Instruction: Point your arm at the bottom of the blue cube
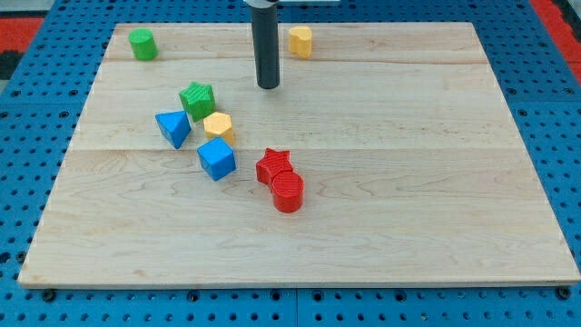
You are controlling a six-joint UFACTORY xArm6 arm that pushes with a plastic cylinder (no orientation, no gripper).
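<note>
The blue cube (217,159) lies on the wooden board (408,182), left of the middle. My tip (268,86) is on the board near the view's top, above and to the right of the cube, well apart from it. A yellow block (219,126) touches the cube's top edge. A blue triangular block (172,127) lies to the cube's upper left.
A green star-like block (196,97) sits above the yellow block. A red star block (273,165) and a red cylinder (288,192) lie touching, right of the blue cube. A green cylinder (142,44) is at top left, a yellow heart-shaped block (300,41) right of the rod.
</note>
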